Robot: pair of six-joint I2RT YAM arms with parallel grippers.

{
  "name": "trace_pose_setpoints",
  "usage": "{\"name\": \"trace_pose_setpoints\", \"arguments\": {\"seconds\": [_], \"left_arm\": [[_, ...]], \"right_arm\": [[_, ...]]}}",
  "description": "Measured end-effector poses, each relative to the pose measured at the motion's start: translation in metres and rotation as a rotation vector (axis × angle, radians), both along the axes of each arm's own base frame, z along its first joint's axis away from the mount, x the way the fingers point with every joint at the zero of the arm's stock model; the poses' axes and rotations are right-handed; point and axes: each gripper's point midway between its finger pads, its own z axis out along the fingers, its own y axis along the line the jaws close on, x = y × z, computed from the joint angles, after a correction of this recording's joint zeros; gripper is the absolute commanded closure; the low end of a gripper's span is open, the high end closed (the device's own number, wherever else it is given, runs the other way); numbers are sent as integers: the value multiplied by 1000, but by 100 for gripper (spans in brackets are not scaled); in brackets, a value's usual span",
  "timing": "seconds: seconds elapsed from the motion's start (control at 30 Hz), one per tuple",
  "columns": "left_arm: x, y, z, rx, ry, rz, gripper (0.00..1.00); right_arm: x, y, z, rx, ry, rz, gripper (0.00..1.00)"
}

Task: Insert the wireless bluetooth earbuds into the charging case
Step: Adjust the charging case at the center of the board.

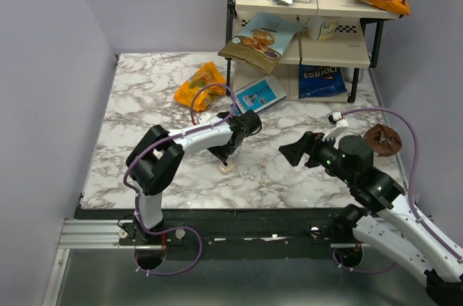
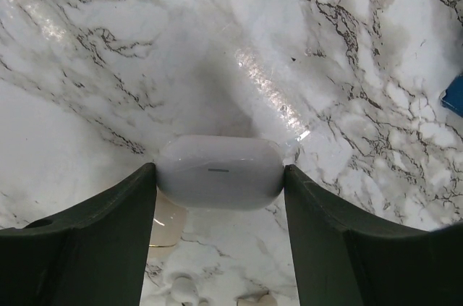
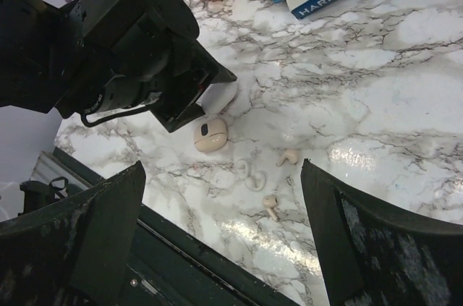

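The cream-beige charging case (image 3: 210, 134) lies closed on the marble, right below my left gripper (image 1: 228, 153). That gripper (image 2: 219, 176) is shut on a separate white oval case (image 2: 221, 165), with a finger against each end. A sliver of the beige case (image 2: 168, 223) shows under it. Two beige earbuds (image 3: 288, 155) (image 3: 270, 205) lie loose to the right of the beige case. A white pair (image 3: 249, 176) lies between them. My right gripper (image 3: 223, 168) hangs open above this group with nothing between its fingers, right of the left gripper (image 1: 293, 154).
An orange snack bag (image 1: 200, 87) and a blue Harry's box (image 1: 259, 94) lie at the back. A shelf (image 1: 340, 49) with snack bags stands at the back right. A brown disc (image 1: 382, 139) sits at the right. The table's front edge (image 3: 217, 255) is near the earbuds.
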Motion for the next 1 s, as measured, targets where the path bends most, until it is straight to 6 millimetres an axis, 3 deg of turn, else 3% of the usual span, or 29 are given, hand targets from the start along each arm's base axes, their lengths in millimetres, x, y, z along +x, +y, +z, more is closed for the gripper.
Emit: {"name": "trace_pose_setpoints", "arguments": {"seconds": [0.17, 0.37, 0.77, 0.9, 1.0], "left_arm": [[7, -4, 1, -28, -23, 15, 28], [18, -4, 3, -42, -42, 2, 14], [27, -2, 4, -14, -33, -54, 5], [37, 1, 25, 64, -57, -177, 3], [41, 6, 49, 145, -83, -385, 1]], "right_arm": [[-2, -1, -1, 4, -5, 0, 3], [-3, -2, 2, 10, -14, 0, 3], [-3, -3, 1, 6, -14, 0, 3], [-4, -8, -1, -12, -16, -11, 3], [-5, -11, -1, -23, -27, -19, 3]]}}
